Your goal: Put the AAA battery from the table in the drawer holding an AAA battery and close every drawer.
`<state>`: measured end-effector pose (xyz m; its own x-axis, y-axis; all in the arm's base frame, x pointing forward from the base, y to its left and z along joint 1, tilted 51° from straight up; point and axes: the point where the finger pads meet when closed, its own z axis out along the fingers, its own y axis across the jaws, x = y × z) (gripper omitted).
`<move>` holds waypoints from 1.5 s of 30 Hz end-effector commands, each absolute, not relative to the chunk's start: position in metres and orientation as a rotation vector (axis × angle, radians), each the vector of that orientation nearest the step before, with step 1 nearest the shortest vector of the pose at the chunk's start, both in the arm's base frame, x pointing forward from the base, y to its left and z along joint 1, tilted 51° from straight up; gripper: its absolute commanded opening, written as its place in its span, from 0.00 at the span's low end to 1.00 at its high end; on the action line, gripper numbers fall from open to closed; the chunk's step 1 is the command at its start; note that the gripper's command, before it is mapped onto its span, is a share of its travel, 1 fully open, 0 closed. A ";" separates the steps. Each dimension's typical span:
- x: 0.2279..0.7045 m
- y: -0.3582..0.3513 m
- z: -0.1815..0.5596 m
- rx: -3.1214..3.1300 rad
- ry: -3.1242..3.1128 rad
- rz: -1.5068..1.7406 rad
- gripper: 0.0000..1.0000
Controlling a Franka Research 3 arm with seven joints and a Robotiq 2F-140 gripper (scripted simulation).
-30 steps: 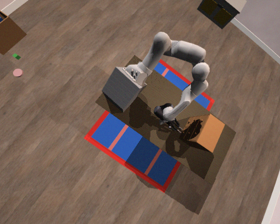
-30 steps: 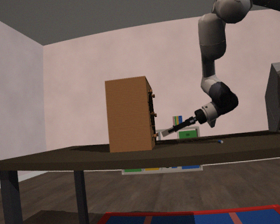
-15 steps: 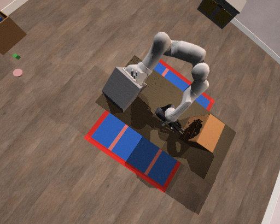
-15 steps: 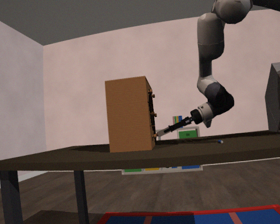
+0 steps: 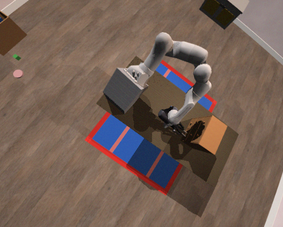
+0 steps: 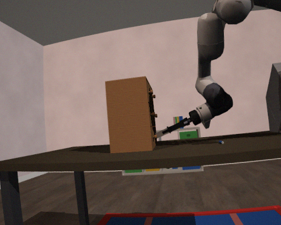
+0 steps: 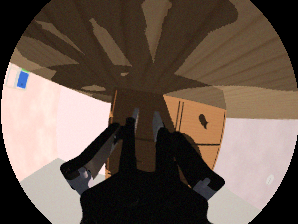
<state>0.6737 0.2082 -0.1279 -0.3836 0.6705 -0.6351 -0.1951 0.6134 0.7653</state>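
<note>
Exterior view: an upright tan wooden chest (image 6: 129, 115) with small round knobs is seen on the dark table (image 6: 183, 153). The black gripper (image 6: 157, 135), narrowed and touching the lowest knob, cannot be confirmed gripping. Well right, a small blue-and-white AAA battery (image 6: 220, 142) lies apart.

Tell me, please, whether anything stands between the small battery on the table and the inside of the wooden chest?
Yes: the tan wooden chest shows all its drawers pushed in, so the closed fronts bar the way. The small blue-and-white battery lies apart on the dark table. The black gripper reaches the lowest knob.
</note>
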 end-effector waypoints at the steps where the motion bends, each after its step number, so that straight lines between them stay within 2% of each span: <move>1: 0.674 0.208 -0.130 0.401 1.734 0.976 0.20; 20: 0.674 0.208 -0.130 0.401 1.734 0.976 0.20; 21: 0.674 0.208 -0.130 0.401 1.734 0.976 0.08; 45: 0.674 0.208 -0.130 0.401 1.734 0.976 0.08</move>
